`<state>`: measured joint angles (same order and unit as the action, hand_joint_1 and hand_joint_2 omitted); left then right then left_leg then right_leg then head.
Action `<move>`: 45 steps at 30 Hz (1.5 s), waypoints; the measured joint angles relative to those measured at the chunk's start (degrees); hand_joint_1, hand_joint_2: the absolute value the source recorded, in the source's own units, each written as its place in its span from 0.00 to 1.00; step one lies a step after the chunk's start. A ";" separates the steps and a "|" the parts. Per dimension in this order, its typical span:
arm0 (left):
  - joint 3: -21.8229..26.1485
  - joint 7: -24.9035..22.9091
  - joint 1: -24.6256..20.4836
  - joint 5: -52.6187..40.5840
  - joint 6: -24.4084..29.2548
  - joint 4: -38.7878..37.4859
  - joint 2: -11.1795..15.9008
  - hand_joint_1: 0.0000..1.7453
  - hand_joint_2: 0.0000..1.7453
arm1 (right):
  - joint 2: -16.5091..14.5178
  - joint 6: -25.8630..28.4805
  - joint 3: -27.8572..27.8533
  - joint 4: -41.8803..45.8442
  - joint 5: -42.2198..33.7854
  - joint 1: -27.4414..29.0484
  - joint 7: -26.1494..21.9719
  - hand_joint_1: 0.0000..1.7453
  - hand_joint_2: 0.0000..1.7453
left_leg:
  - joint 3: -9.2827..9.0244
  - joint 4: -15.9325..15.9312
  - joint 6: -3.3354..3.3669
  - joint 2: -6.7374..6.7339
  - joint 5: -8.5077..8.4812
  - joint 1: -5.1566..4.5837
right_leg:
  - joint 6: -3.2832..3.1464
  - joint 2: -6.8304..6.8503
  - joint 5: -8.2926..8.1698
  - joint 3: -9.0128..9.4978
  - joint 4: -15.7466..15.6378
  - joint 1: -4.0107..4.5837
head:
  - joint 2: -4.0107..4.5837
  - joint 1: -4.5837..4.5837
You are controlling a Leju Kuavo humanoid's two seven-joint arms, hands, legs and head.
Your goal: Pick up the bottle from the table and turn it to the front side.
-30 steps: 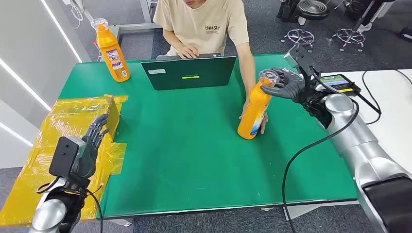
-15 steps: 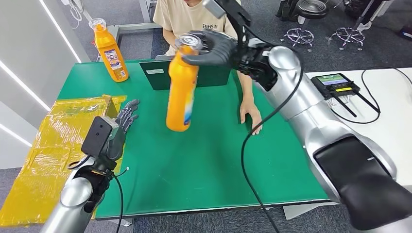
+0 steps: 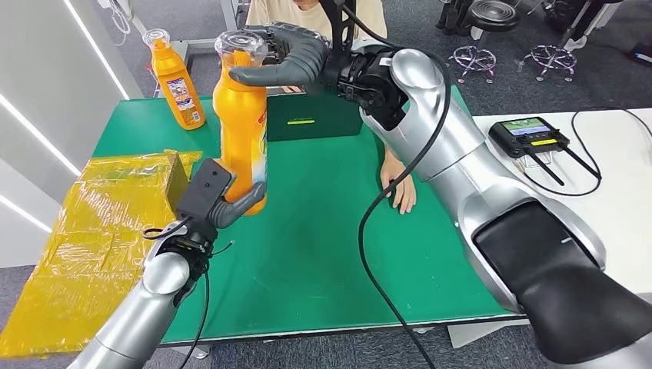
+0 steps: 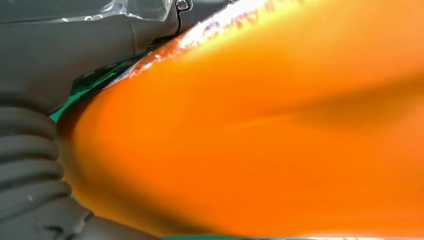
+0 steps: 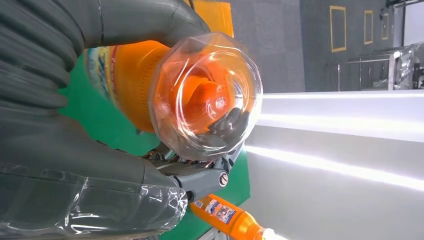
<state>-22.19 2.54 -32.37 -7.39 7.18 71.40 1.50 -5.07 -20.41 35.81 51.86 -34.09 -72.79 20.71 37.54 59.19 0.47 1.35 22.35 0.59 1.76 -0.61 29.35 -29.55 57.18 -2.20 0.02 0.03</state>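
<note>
An orange bottle [image 3: 241,127] with a clear cap [image 3: 240,44] hangs upright above the left half of the green table [image 3: 323,238]. My right hand [image 3: 283,58] grips it from above at the cap and neck; in the right wrist view the fingers [image 5: 140,20] curl around the clear cap [image 5: 205,95]. My left hand [image 3: 224,204] holds the bottle's lower end, its thumb lying across the front. In the left wrist view the orange bottle [image 4: 250,125] presses close against the left hand [image 4: 30,150].
A second orange bottle [image 3: 177,77] stands at the table's far left corner. A dark laptop [image 3: 315,119] sits at the back, with a person behind it whose hand [image 3: 401,191] rests on the table. A yellow-wrapped box [image 3: 115,200] lies left; a handheld device [image 3: 534,132] lies right.
My right hand has carried the bottle from the table's right side, up and across to the left. My left hand has risen from the yellow wrap and taken hold of the bottle's lower end.
</note>
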 joint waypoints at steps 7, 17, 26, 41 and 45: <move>-3.71 -0.80 -1.89 -1.57 -1.01 -4.77 -2.38 1.00 1.00 | -0.50 -0.13 0.55 -0.91 -1.09 -0.20 -0.44 1.00 1.00 | 0.00 0.01 0.01 0.00 0.00 0.00 | -0.01 -0.01 -0.01 -0.01 0.00 0.01 | 0.00 -0.01; -5.04 -0.88 -3.19 -0.91 -1.15 -7.29 -3.70 1.00 1.00 | -0.51 -0.06 0.80 -2.14 -1.01 -0.18 -0.95 1.00 1.00 | 0.00 0.00 0.01 -0.02 0.00 0.01 | -0.01 -0.02 -0.01 -0.02 0.01 0.01 | 0.00 0.00; -5.15 -0.29 -3.38 0.79 -1.43 -8.25 -3.75 1.00 1.00 | 1.00 0.14 0.75 -2.58 -0.60 -0.09 -2.24 0.00 0.25 | 0.00 0.01 0.01 -0.01 -0.01 0.00 | -0.01 -0.01 -0.01 -0.02 0.01 0.01 | 0.00 -0.01; 12.17 0.95 9.87 -4.79 2.49 -0.86 9.27 1.00 1.00 | 23.85 -0.99 -6.41 14.27 6.07 8.57 -7.94 0.00 0.00 | 0.04 0.00 0.00 0.04 0.03 0.01 | 0.02 0.05 0.03 -0.03 -0.05 0.01 | 0.00 -0.01; 16.78 1.87 12.73 -4.64 2.75 1.28 10.57 1.00 1.00 | 28.62 -1.06 -8.87 18.82 7.78 14.37 -9.63 0.00 0.00 | 0.04 0.00 0.00 0.03 0.04 0.02 | 0.02 0.06 0.03 -0.03 -0.07 0.03 | 0.00 -0.02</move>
<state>-5.41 4.40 -19.64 -12.04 9.93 72.68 12.07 23.55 -21.47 26.94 70.68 -26.31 -58.42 11.08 37.58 59.18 0.47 1.38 22.39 0.61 1.78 -0.55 29.38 -29.58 57.11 -2.18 0.02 0.01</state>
